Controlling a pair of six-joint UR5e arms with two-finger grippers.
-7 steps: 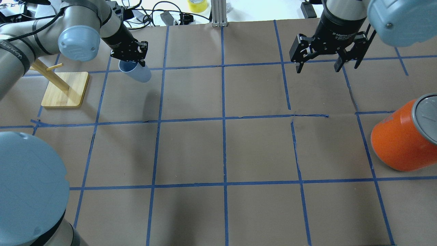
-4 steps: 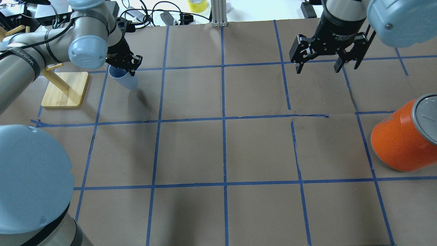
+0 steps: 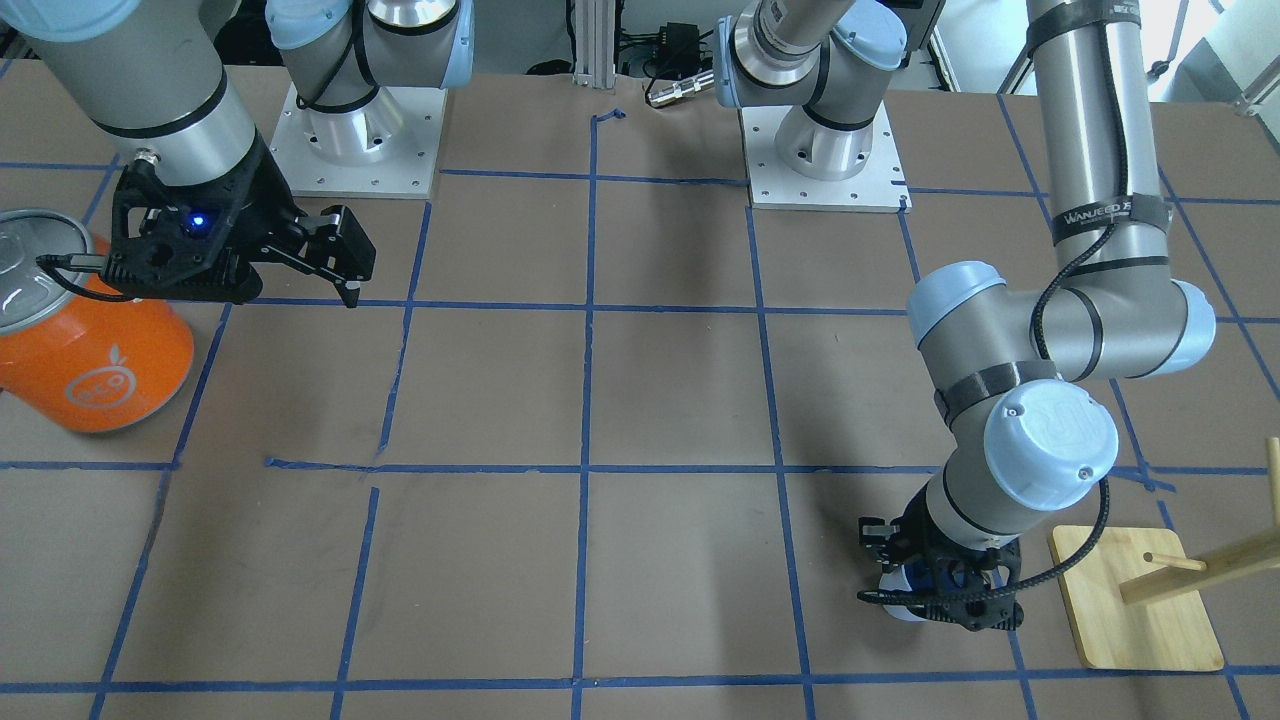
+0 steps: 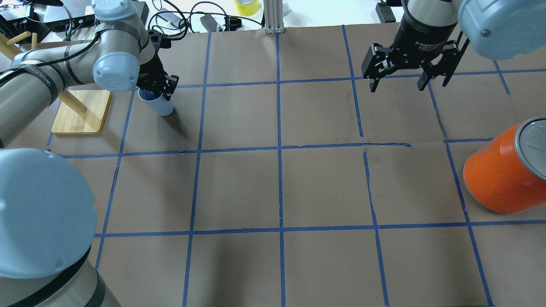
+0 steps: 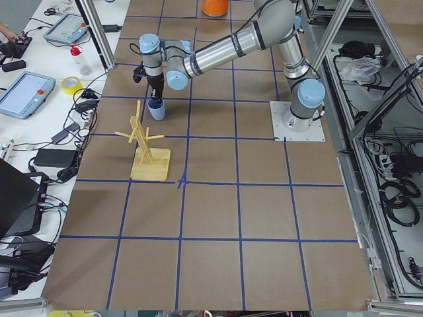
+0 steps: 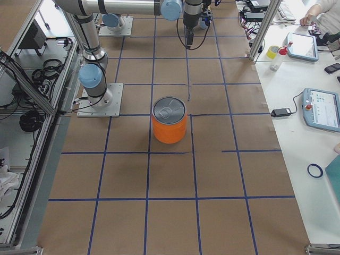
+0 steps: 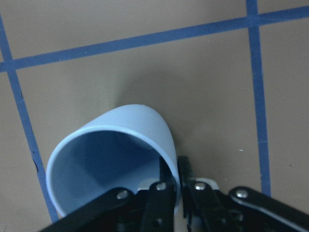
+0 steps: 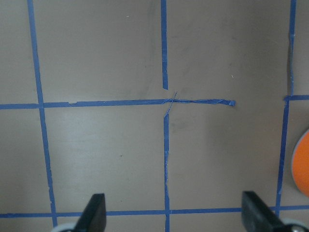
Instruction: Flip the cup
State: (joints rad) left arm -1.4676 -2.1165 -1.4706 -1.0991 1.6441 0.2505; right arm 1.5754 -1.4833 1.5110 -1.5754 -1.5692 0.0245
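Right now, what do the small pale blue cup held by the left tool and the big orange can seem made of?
Small pale blue tapered cup: probably plastic, matte; thin uniform wall, even colour, no glare. Large orange can: likely metal with a printed satin body; its grey lid looks like dull metal with a raised rim, though plastic is possible.

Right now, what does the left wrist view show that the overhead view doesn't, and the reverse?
Only the left wrist view: how the left gripper pinches the cup, with one finger inside the rim and one outside against the wall. Only the overhead view: the right gripper hanging open, the orange can and the wooden stand. Both: the cup in the left gripper, standing on the brown table with its blue tape grid.
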